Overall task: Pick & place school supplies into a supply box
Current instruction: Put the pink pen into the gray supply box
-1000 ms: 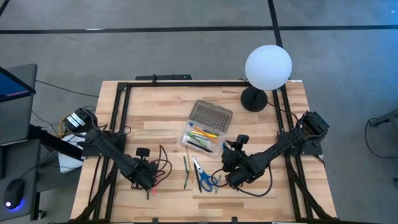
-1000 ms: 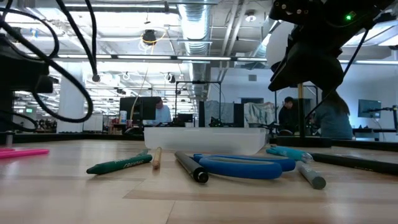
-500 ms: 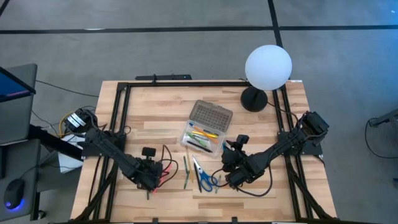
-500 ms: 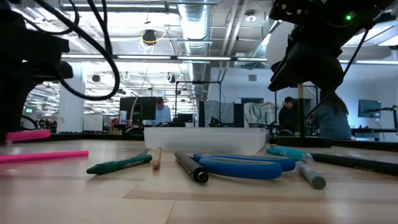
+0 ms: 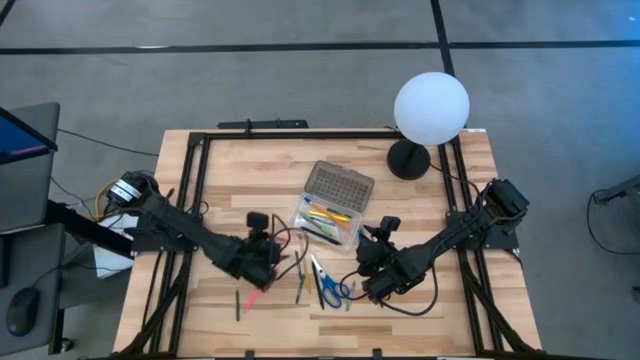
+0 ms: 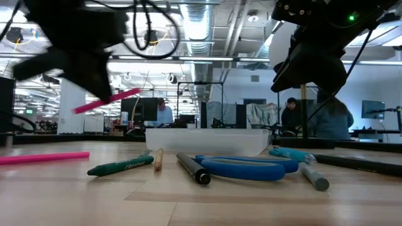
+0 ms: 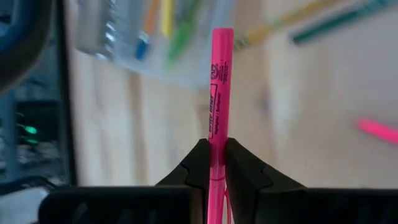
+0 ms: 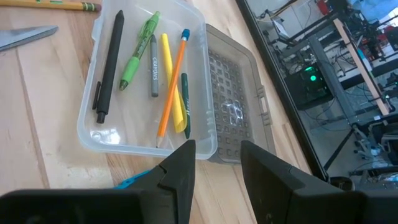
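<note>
Left wrist view, printed pink highlighter clamped

- Left gripper: dark fingers pinched on a pink highlighter, which runs straight out from the tips; black print along its barrel.
- Clear box beyond, blurred; holds orange, yellow, green and blue-tipped pens.
- Wooden table underneath.
- Green pencil and a yellowish one lie on the wood beside the box.
- Second pink pen lies apart, near the frame edge.
</note>
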